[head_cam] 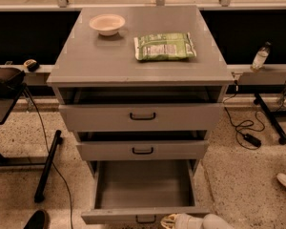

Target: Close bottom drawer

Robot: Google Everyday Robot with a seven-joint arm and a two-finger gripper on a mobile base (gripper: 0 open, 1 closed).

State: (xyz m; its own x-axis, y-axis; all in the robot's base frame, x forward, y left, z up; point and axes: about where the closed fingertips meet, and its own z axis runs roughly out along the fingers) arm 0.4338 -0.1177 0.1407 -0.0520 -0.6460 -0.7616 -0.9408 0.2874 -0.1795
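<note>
the bottom drawer (143, 185) is standing pulled far out at lower centre, bare floor (238, 185) lying alongside. the gripper (175, 220) is sitting at its front edge, right of the handle (145, 219); i cannot tell its grip.

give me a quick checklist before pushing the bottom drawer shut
1. bottom drawer pulled far out, ready to be pushed in: ok
2. Nothing showing inside its tray that could jam: ok
3. gripper low at the drawer front, just right of the handle: ok
4. Gripper touching the front: cannot tell
5. middle drawer above, slightly out, not in the path: ok
</note>
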